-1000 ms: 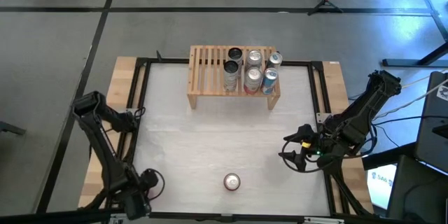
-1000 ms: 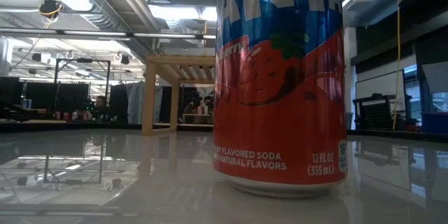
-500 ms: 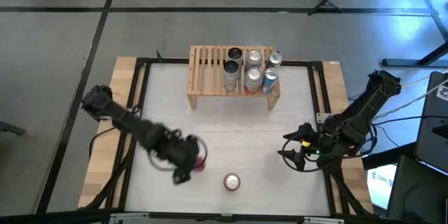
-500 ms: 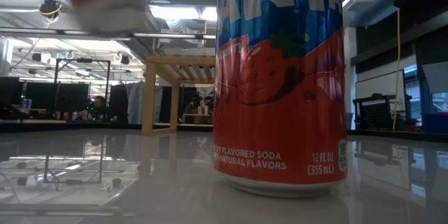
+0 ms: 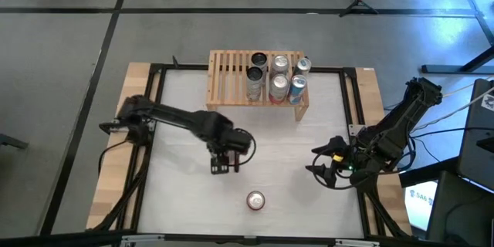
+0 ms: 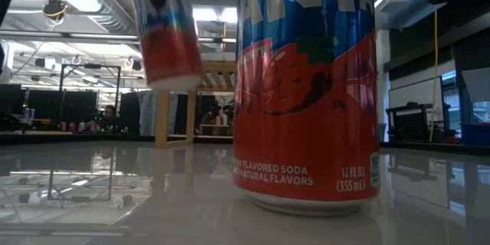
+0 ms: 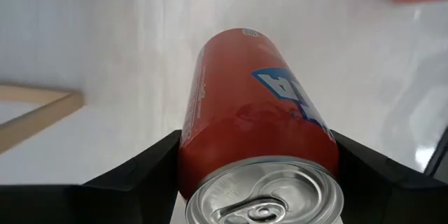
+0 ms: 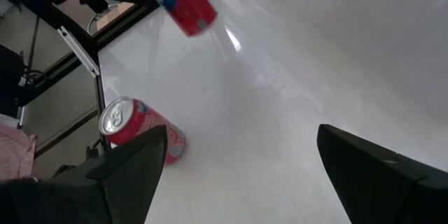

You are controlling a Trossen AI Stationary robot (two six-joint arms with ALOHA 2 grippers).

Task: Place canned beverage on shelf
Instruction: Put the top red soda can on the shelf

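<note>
1. Left gripper (image 5: 225, 162) is clamped on a red-and-blue soda can (image 7: 259, 136), one finger on each side of the body just below the rim, with the pull-tab end toward the wrist. Gripping the sides leaves the base free for setting down.
2. Held can hangs clear of the table (image 5: 185, 123) at mid-table, between the shelf (image 5: 228, 85) on the far side and a second red can (image 5: 255, 200) standing near the front edge.
3. Six cans (image 5: 276, 77) already stand on the shelf's right half; its left slats are bare, so the free room for this can is judged to lie there.
4. Second red can appears to await its own trip.
5. Right gripper (image 5: 318, 164), fingers wide apart and empty, waits at the table's right edge, well apart from the work.
</note>
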